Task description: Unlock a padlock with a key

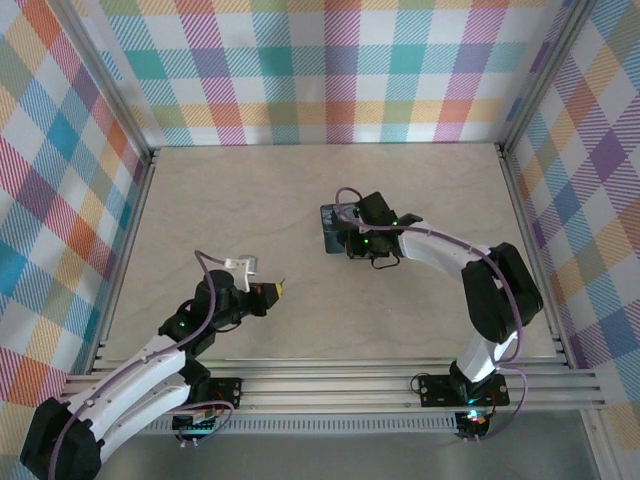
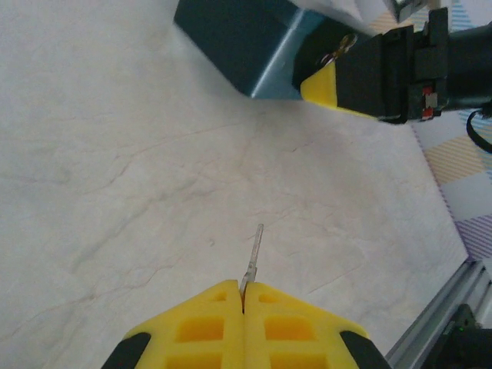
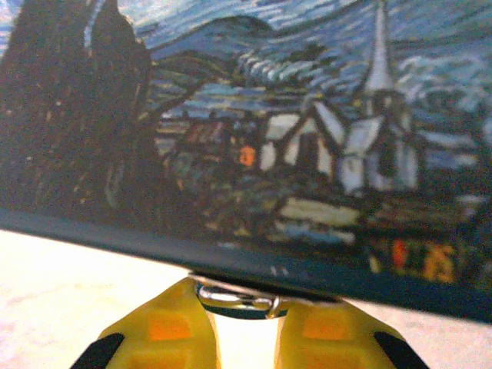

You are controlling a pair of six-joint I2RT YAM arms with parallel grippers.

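Left gripper [image 2: 244, 292]: yellow blocky fingers pressed together, pinching a thin flat metal key [image 2: 254, 250], blade poking out over the pale marbled table [image 2: 115, 192]. Right gripper [image 3: 239, 306] nips the padlock [image 3: 234, 297], a shiny rounded metal bit, mid-table against a dark teal box [image 3: 246, 138] with a painted night-village print.

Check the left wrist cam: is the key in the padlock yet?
No, the key juts from the shut left gripper over bare table, well short of the padlock.
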